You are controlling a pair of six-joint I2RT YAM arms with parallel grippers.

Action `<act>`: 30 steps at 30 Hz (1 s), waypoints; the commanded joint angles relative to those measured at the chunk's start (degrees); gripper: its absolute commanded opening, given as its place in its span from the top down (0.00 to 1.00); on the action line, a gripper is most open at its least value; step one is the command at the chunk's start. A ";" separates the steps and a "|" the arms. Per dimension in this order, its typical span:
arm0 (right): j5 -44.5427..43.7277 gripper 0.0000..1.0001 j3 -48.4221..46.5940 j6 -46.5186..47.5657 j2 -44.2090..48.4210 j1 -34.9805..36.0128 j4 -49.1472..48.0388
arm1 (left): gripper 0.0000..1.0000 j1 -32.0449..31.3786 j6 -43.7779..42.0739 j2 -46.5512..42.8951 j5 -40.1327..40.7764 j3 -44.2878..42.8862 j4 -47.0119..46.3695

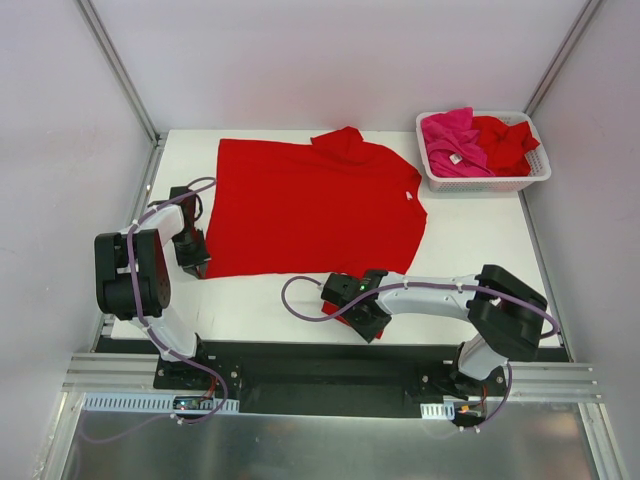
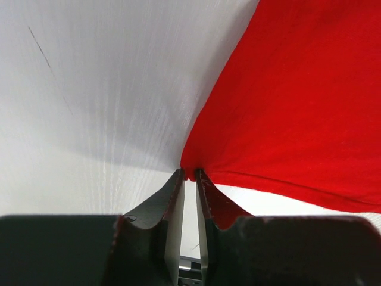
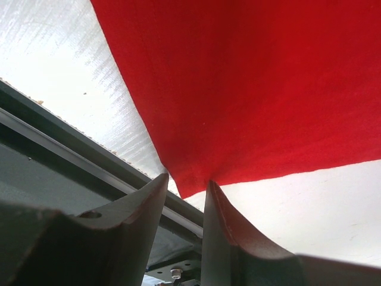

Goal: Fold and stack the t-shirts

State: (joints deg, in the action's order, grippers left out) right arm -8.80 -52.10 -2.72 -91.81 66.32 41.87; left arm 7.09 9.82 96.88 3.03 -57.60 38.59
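One red t-shirt [image 1: 310, 210] lies spread flat across the middle of the white table [image 1: 480, 260], its near hem corner pinched. The left gripper [image 2: 189, 174] nips the left corner, while the right gripper [image 3: 187, 186] stands part open around the near sleeve's tip close to the table's front edge. At far right, a white basket [image 1: 487, 184] holds a magenta t-shirt [image 1: 450, 135] and a second red shirt [image 1: 505, 142].

White slotted basket [image 1: 485, 183] stands on the table [image 1: 250, 305].
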 commanded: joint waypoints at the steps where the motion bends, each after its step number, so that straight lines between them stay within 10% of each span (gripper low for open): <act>1: -0.61 0.64 -1.25 0.17 -0.48 0.47 1.46 | 0.90 -0.24 0.28 0.85 -0.65 -0.23 0.26; 22: -1.22 0.65 -1.95 -0.09 -0.56 0.38 1.46 | 1.00 -2.17 0.55 -6.88 -1.36 1.70 0.44; 30: -2.01 0.85 -2.40 -0.35 0.32 0.38 2.52 | 1.00 -2.17 0.63 -7.76 -2.32 2.06 0.78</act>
State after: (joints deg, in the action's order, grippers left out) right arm -9.32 -52.62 -2.72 -92.42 66.32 42.28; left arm 5.21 9.82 90.87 1.69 -56.27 38.17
